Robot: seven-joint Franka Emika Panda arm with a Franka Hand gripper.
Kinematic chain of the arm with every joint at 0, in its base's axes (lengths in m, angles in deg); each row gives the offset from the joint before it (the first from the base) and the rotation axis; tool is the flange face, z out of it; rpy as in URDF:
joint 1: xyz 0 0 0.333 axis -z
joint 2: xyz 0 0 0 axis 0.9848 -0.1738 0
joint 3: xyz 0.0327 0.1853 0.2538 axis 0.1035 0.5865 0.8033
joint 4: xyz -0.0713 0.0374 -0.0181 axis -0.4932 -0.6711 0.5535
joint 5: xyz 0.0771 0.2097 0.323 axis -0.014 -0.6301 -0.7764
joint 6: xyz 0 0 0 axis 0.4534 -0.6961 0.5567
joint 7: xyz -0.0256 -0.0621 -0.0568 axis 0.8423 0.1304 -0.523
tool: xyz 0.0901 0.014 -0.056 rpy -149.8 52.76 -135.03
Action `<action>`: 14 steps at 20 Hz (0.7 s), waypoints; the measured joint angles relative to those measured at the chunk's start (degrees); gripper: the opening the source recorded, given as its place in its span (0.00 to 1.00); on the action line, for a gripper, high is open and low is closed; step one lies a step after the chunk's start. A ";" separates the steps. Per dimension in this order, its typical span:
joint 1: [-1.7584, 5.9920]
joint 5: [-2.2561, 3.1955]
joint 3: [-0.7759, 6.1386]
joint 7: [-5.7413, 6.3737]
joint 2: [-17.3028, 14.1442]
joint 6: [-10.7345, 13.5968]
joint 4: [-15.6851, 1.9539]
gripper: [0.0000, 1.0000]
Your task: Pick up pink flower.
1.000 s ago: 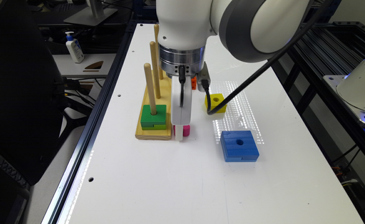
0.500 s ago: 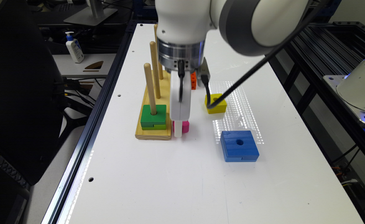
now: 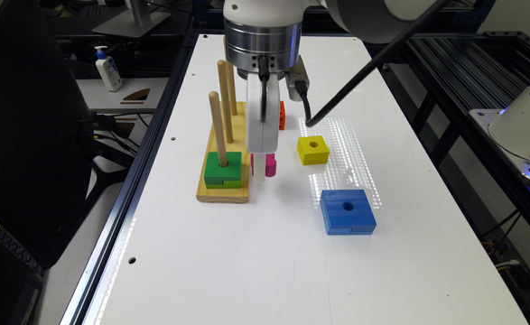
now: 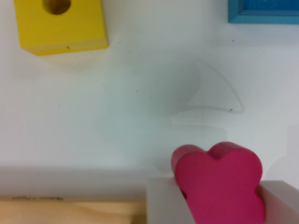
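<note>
My tool (image 3: 261,174) hangs straight down over the white counter (image 3: 255,271), just beside the wooden peg base (image 3: 225,192). In the wrist view its two pale fingers (image 4: 166,205) sit against either side of the pink flower (image 4: 219,184), closed onto it with no gap that I can see. In the exterior view the pink flower (image 3: 270,165) shows partly behind the fingers, close above the counter; whether it touches the surface I cannot tell.

Count of items on the counter:
- One pink flower, in my tool.
- One yellow block (image 3: 313,150) with a centre hole, lying flat, near the tool on the exterior view's right and apart from it.
- One blue block (image 3: 347,211) with a centre hole, lying flat, nearer the camera than the yellow one and apart from it.
- One orange piece (image 3: 282,115), mostly hidden behind my tool.
- One wooden peg base carrying three upright pegs (image 3: 217,128).
- One green block (image 3: 222,169) threaded on the nearest peg, sitting on a lighter green piece (image 3: 233,184) whose edge shows beneath.

A black cable (image 3: 368,67) runs from my wrist across the exterior view's upper right. One bottle (image 3: 108,69) stands off the counter on the exterior view's left.
</note>
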 joint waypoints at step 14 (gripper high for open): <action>-0.01 -0.02 0.34 0.81 7.13 6.78 -0.02 0.00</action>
